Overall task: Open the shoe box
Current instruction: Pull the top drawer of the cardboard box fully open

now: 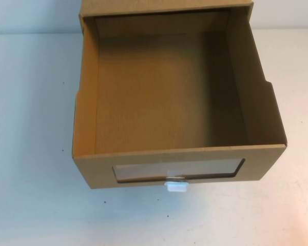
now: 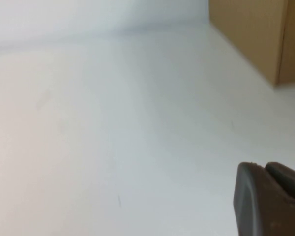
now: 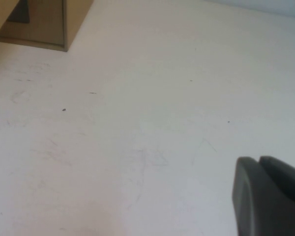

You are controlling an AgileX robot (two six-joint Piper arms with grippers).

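Over the white table (image 1: 31,154) on the robot's side, the left gripper (image 2: 263,168) and the right gripper (image 3: 259,160) are hanging with fingers pressed together. Beyond them the shoe box (image 1: 95,171) is sitting mid-table, its drawer (image 1: 85,102) lying slid out toward the robot, white tab (image 1: 176,185) at its front.

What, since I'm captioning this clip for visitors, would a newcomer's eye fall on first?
The brown shoe box mid-table stands out first: its drawer is open toward the robot and empty, with a white pull tab under its front window. The left gripper and right gripper hover over the white table near the box, fingers together, holding nothing.
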